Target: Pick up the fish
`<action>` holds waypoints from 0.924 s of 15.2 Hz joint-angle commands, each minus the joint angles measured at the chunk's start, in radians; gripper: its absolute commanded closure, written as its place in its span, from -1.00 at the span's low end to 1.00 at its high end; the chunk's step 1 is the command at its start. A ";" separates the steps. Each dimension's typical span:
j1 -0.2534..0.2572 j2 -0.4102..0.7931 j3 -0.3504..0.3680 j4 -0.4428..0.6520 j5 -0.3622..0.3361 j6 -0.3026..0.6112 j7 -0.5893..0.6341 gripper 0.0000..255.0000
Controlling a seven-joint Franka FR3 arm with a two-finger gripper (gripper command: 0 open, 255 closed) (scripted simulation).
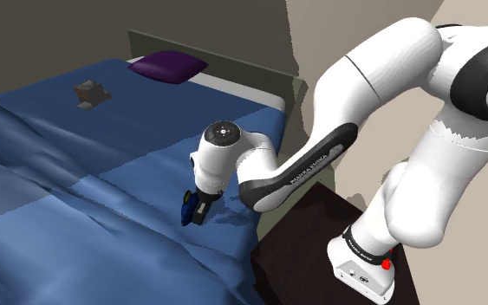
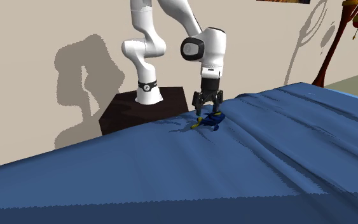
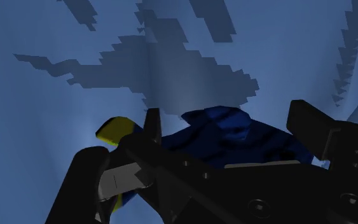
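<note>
Fingers (image 3: 83,184) straddle blue fish (image 3: 234,137) on creased bedspread (image 3: 44,95); pillow (image 1: 169,65) well apart.

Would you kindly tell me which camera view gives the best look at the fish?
The wrist view: the fish shows close up, dark blue with a yellow tip, inside the open gripper. The second exterior view shows it small on the blue bed cover under the gripper; the shoulder view shows a blue sliver beside the gripper.

Dark blue fish (image 3: 234,137) with a yellow tip at 1 end; blue bedcover (image 1: 77,173); purple pillow (image 1: 168,65), upper left of the shoulder view; black gripper (image 2: 208,109); white arm (image 1: 389,61).
</note>
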 commanded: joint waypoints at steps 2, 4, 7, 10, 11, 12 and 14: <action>0.008 0.039 -0.013 0.002 -0.046 0.029 0.038 -1.00; 0.007 0.036 -0.012 0.003 -0.043 0.027 0.035 1.00; 0.007 0.035 -0.012 0.003 -0.041 0.025 0.033 1.00; 0.007 0.035 -0.012 0.003 -0.041 0.025 0.033 1.00; 0.007 0.035 -0.012 0.003 -0.041 0.025 0.033 1.00; 0.007 0.035 -0.012 0.003 -0.041 0.025 0.033 1.00; 0.005 0.026 -0.008 0.001 -0.030 0.019 0.025 1.00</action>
